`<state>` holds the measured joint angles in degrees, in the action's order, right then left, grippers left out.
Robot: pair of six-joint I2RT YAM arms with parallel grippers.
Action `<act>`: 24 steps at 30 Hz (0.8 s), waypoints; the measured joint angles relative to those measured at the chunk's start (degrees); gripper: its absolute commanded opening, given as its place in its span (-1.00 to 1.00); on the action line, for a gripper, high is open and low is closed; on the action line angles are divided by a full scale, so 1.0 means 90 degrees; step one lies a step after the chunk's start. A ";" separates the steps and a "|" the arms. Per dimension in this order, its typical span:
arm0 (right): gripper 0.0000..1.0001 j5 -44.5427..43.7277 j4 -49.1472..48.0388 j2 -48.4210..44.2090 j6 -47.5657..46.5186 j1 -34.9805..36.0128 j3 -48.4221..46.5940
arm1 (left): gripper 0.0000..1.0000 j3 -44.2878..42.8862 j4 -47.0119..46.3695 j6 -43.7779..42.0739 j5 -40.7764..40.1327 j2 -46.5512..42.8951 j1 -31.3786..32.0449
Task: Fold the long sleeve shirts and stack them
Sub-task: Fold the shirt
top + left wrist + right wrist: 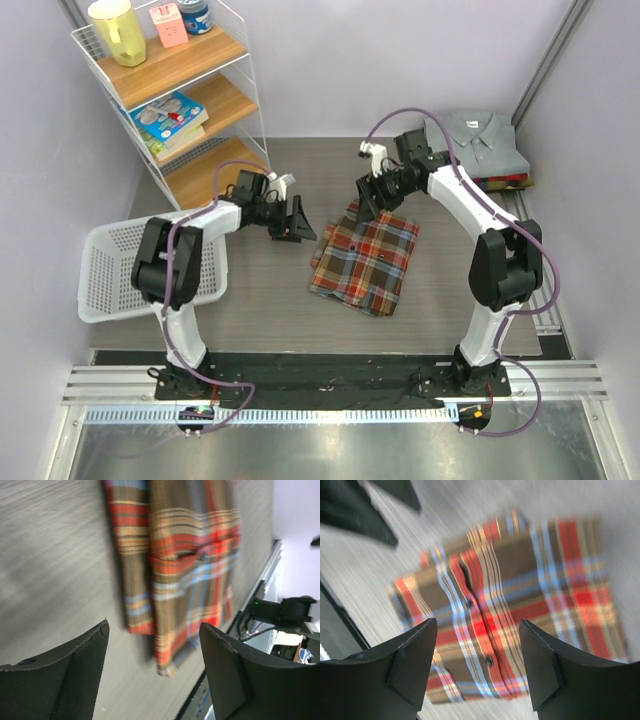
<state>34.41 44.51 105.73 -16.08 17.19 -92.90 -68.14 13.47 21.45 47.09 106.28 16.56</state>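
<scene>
The folded plaid shirt (365,258) is laid flat on the surface (265,300), just beneath the right hand (367,200) and beside the left hand (297,222), both held wide and empty, presumably so it can be carried to the grey-topped stack (487,145) beyond the right hand.

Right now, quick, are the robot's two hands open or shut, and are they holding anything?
Left gripper: open, holding nothing.
Right gripper: open, not gripping the plaid shirt.
</scene>
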 measured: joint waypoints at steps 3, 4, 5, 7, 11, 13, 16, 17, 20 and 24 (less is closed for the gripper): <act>0.40 -0.0347 0.0153 -0.0039 -0.0158 0.0002 0.0542 | 0.29 -0.0323 0.0085 -0.0085 -0.0005 0.0636 0.0022; 0.38 -0.0461 0.0192 -0.0029 -0.0199 0.0002 0.0748 | 0.29 -0.0430 0.0092 -0.0104 0.0000 0.0840 0.0027; 0.38 -0.0588 0.0299 -0.0024 -0.0236 0.0000 0.0957 | 0.29 -0.0517 0.0102 -0.0124 0.0019 0.1056 0.0036; 0.37 -0.0731 0.0427 -0.0002 -0.0282 0.0000 0.1156 | 0.29 -0.0614 0.0104 -0.0119 0.0216 0.1333 0.0061; 0.36 -0.0952 0.0432 0.0148 -0.0384 0.0000 0.1316 | 0.30 -0.0789 -0.0058 -0.0083 0.0605 0.1591 0.0151; 0.36 -0.1037 0.0386 0.0277 -0.0410 0.0000 0.1362 | 0.30 -0.0792 -0.0289 0.0066 0.0838 0.1710 0.0221; 0.36 -0.1120 0.0340 0.0532 -0.0440 0.0000 0.1394 | 0.30 -0.0797 -0.0690 0.0406 0.1144 0.1892 0.0323; 0.36 -0.1127 0.0328 0.0593 -0.0444 0.0000 0.1399 | 0.30 -0.0801 -0.0784 0.0483 0.1219 0.1938 0.0340; 0.36 -0.1127 0.0304 0.0641 -0.0444 0.0000 0.1399 | 0.28 -0.0828 -0.1086 0.0780 0.1394 0.2074 0.0389; 0.36 -0.1124 0.0296 0.0641 -0.0444 0.0000 0.1396 | 0.26 -0.0845 -0.1464 0.1117 0.1530 0.2217 0.0427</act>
<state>24.29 47.18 111.50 -20.08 17.19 -80.34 -75.75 0.30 31.51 60.86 126.23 20.40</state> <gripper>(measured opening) 0.682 0.635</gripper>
